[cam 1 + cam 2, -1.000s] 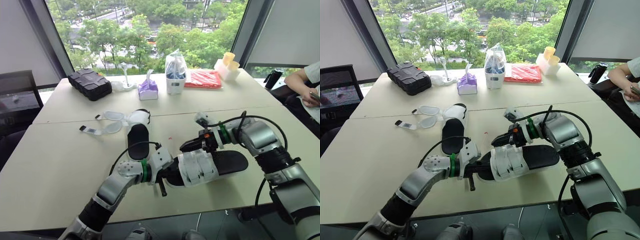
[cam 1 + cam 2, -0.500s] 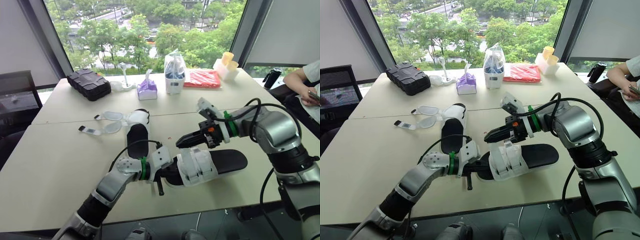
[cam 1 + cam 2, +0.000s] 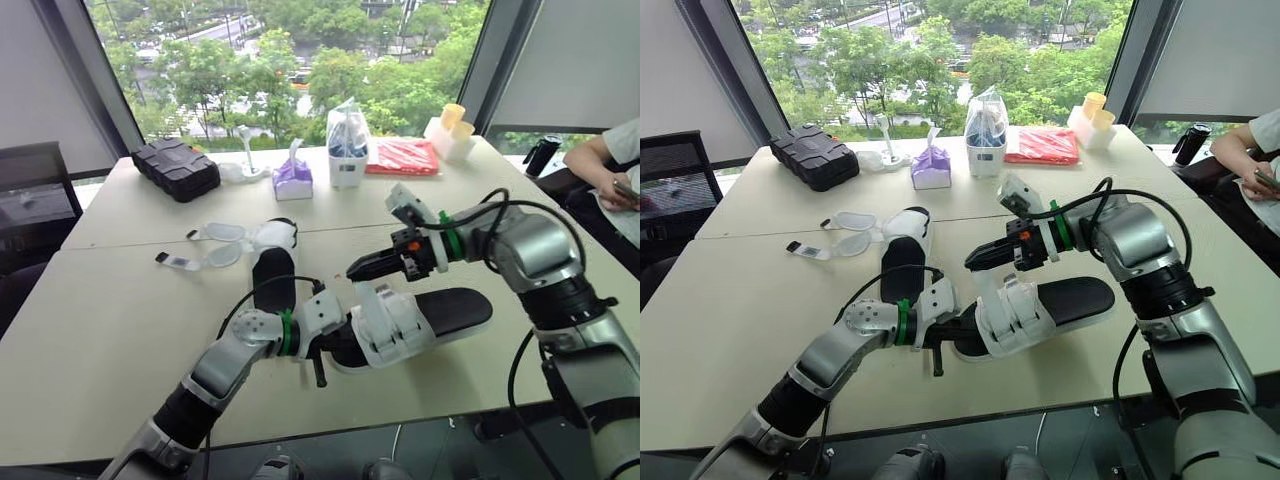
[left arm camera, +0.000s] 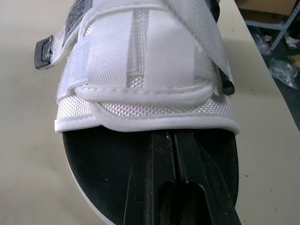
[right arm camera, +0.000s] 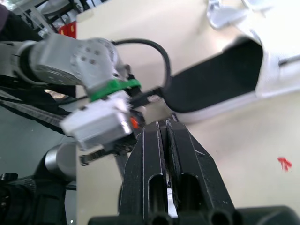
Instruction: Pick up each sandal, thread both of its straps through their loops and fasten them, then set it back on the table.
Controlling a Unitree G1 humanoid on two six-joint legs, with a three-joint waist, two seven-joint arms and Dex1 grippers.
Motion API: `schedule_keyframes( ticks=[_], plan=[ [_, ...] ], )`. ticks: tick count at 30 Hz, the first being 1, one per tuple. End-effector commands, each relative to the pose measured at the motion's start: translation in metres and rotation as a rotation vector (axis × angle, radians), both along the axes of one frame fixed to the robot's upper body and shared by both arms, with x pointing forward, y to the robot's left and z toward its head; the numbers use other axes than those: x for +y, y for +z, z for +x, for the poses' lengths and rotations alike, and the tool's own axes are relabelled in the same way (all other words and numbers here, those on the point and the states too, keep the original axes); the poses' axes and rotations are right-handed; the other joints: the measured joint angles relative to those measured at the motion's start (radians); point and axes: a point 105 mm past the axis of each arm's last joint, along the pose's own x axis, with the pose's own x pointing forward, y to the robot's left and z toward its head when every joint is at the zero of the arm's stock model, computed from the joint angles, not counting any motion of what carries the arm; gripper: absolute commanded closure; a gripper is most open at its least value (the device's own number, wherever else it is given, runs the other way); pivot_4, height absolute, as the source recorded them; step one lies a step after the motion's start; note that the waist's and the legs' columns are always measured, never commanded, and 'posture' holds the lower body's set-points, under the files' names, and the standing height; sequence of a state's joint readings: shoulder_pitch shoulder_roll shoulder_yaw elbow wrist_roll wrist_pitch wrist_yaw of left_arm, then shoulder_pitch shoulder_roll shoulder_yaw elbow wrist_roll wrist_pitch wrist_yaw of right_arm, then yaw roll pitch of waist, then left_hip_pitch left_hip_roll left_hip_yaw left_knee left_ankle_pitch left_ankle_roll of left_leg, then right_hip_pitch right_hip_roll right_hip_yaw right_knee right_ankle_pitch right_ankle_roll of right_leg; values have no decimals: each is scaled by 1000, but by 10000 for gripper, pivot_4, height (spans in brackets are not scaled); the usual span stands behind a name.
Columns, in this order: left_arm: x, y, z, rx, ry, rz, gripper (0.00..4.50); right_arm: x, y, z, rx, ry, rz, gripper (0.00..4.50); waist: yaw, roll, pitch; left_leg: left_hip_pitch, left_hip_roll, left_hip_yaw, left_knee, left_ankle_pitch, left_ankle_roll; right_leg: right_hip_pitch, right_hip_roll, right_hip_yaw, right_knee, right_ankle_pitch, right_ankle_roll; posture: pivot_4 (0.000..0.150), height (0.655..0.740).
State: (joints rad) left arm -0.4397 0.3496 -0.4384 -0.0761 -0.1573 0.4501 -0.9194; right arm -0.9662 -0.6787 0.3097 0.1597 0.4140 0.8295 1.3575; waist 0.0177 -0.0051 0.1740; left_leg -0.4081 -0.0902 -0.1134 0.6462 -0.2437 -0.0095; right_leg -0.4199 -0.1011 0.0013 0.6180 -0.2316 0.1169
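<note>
Well, the sandal (image 3: 450, 305) looks light, its straps (image 3: 385, 320) soft and floppy. The left fingers (image 4: 150, 187) and right fingers (image 5: 152, 159) are pressed together; the right ones pinch a strap's end.

Near sandal (image 3: 452, 308): black sole, white straps (image 3: 390, 322), one pulled up, lying crosswise near table front; far sandal (image 3: 274, 272) behind it, its strap ends (image 3: 222, 243) splayed open

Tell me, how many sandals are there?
2. One sandal lies at the front of the table, with the left gripper at its toe end. The second sandal lies farther back, straps undone. None seems hidden.
</note>
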Motion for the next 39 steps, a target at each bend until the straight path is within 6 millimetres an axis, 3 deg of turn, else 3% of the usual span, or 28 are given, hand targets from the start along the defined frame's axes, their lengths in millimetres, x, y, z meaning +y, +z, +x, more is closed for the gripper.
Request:
schedule_keyframes(
  ticks=[1, 8, 13, 19, 23, 26, 32, 33, 39],
  plan=[
    [0, -31, -15, 95, -39, 89, 45000, 2, 11, 10, -100, 11, -1, 44735, -6, 0, 0, 0, 0, 0, 0, 0, 0, 0, 0, 0, 0, 0, 0, 1500, 7400],
    [0, -31, -15, 94, -34, 89, 45000, -7, -20, 29, -82, -49, -54, 44735, -8, 0, 0, 1, 0, 0, 0, 0, -1, 0, 0, 0, 1, 0, 0, 1500, 7400],
    [0, -31, -16, 96, -32, 88, 45000, -10, -29, 36, -70, -74, -66, 44735, -8, 0, 0, 1, 0, 0, 0, 1, -1, 0, 1, 0, 2, 0, 0, 1500, 7400],
    [0, -32, -17, 106, -21, 76, 45000, -14, -69, 43, -28, -117, -162, 44735, -11, 1, -1, 3, 0, 0, 0, 1, -1, 1, 1, 1, 3, 0, -1, 1500, 7400],
    [-1, -32, -17, 107, -19, 74, 45000, -18, -84, 43, -20, -120, -207, 44735, -14, 1, -1, 10, 0, -1, -1, 1, -1, 9, 1, 1, 2, 0, -1, 1500, 7400],
    [-1, -32, -17, 107, -17, 72, 45000, -21, -96, 42, -25, -119, -247, 34300, -13, 1, -1, 17, 0, -1, -2, 0, -1, 17, 1, 1, 0, -1, -2, 1500, 7400],
    [-1, -31, -16, 108, -7, 65, 45000, -24, -102, 49, -124, -121, -306, 3860, -8, 2, -2, 17, 0, -1, -3, 0, -1, 16, 1, 1, 1, 0, 0, 1500, 7400],
    [-1, -31, -16, 108, -5, 64, 45000, -24, -101, 49, -142, -118, -310, 451, -7, 2, -2, 17, 0, -1, -3, 0, -1, 16, 1, 1, 1, 0, 0, 1500, 7400],
    [-1, -31, -14, 105, 2, 62, 45000, -27, -82, 62, -244, -162, -292, 451, -6, 2, -2, 17, 0, -1, -3, 0, -1, 17, 1, 1, 0, 0, -1, 1500, 7400]
  ],
)
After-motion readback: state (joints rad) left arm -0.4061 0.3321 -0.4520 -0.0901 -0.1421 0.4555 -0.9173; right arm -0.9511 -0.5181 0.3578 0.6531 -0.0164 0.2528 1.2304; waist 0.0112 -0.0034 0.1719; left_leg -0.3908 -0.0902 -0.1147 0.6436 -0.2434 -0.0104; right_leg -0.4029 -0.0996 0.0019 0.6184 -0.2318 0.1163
